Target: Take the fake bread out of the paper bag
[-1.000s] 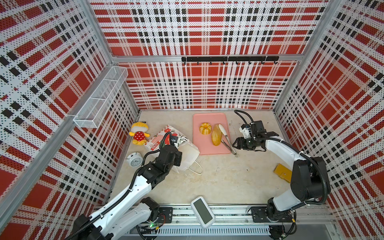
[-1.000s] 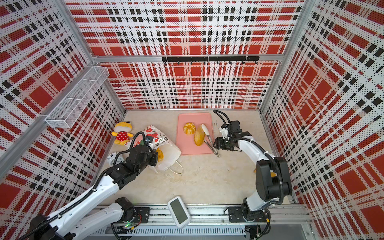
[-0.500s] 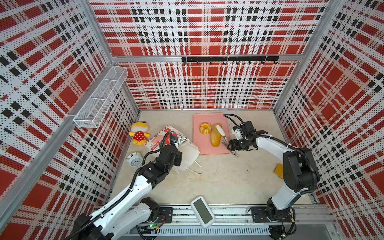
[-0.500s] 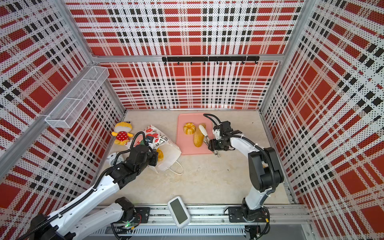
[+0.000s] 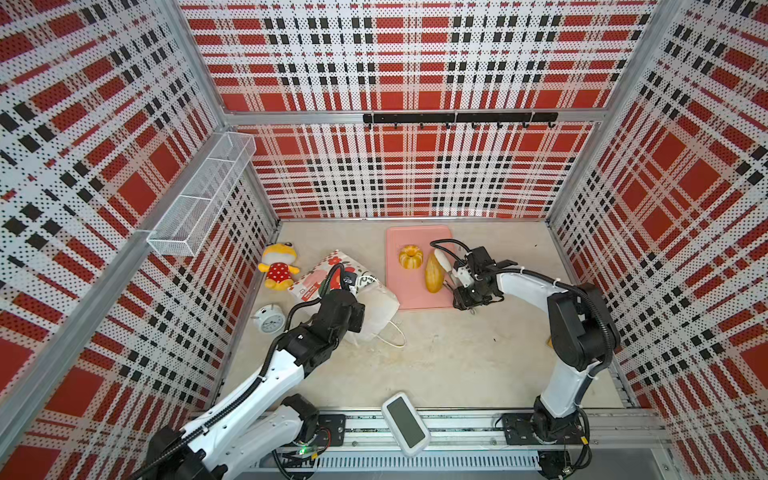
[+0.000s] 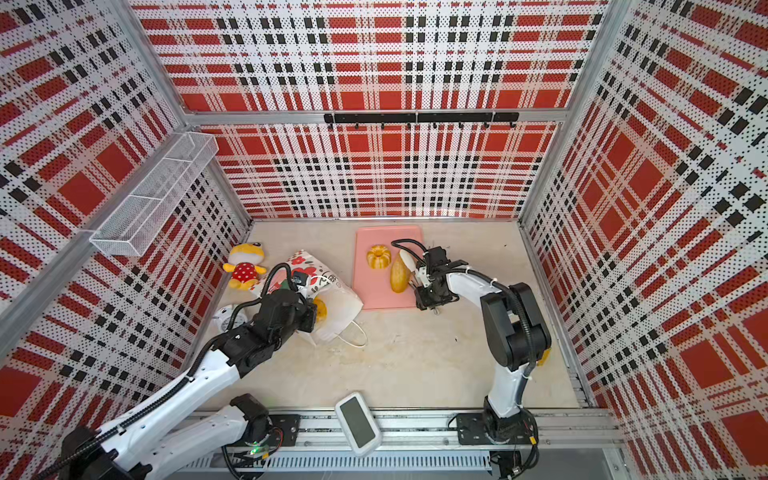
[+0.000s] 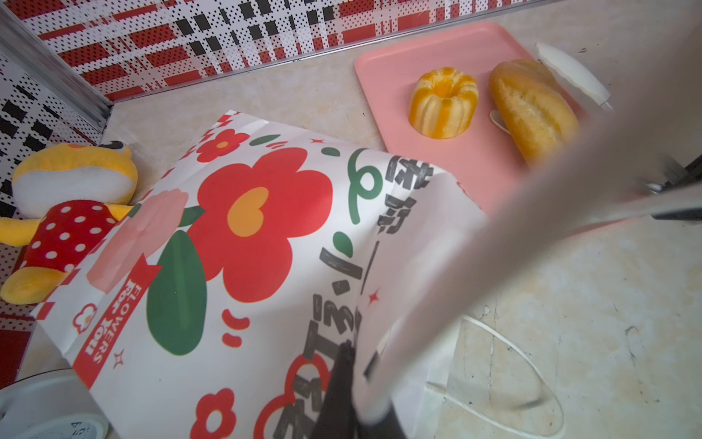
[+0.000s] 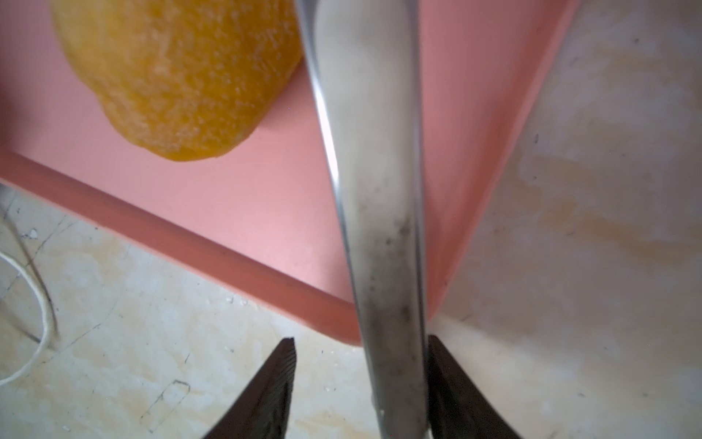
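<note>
Watching the left side first, I see nothing new there: the left gripper [image 7: 353, 365] stays pinched shut on the rim of the paper bag [image 7: 266, 235]. The bag lies on its side near the left wall, its mouth turned toward the middle of the table. One glossy orange-yellow bread [image 6: 320, 309] shows just inside that mouth in a top view, so the bag is not yet empty. On the pink tray [image 5: 405, 237] beside it sit a fluted ring cake [image 5: 411, 257] and a long loaf [image 5: 433, 275], both golden and shiny, close together. The change is on the right: in the last second the right gripper [image 8: 361, 340] has come down and now straddles the metal tongs [image 8: 383, 228] at the tray's near right corner. Its jaws stand partly open, one finger [image 8: 448, 365] against the tongs, the other clear, so nothing is gripped yet. I judge it wants the tongs for the next bread.
</note>
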Controlling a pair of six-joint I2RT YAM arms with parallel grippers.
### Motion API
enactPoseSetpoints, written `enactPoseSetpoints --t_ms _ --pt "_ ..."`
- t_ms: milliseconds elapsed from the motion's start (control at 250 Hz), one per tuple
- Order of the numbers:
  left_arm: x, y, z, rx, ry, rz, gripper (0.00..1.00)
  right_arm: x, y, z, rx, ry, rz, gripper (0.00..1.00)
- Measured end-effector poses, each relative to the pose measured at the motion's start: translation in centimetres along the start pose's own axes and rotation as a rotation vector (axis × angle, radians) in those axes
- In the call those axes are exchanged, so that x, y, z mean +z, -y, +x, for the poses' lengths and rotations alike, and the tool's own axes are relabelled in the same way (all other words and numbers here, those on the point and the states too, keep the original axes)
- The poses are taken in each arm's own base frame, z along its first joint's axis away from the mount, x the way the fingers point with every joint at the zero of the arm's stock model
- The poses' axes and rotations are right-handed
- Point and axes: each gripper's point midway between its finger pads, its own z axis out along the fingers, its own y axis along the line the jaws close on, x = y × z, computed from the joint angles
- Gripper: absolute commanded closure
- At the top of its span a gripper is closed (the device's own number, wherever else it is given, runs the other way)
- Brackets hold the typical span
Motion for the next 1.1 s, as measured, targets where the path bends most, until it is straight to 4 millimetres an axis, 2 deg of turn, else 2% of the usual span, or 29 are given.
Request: enactPoseSetpoints --t_ms 152,236,536,772,932,1100 --pt "0.0 0.0 0.0 0.000 0.000 0.000 1.00 -0.6 -0.1 -0.1 -0.031 -0.016 0.013 0.76" --pt "0.0 0.0 0.0 0.000 0.000 0.000 1.00 -1.1 -0.4 -0.1 -0.040 -0.030 0.014 0.84" --pt "0.0 0.0 0.0 0.000 0.000 0.000 1.00 -3.9 -1.3 0.7 -0.054 -0.056 0.035 0.99" --pt "-0.2 -0.1 -0.1 -0.002 0.006 0.000 1.00 -5.3 -1.4 1.8 -0.028 -0.085 0.047 1.00" --pt "-0.3 -0.1 -0.2 -0.003 0.009 0.000 1.00 -7.5 -1.5 2.5 -0.008 -0.084 0.062 1.00" --pt "-0.3 -0.1 -0.2 -0.003 0.008 0.000 1.00 -9.3 -1.5 1.9 -0.019 -0.080 0.118 1.00"
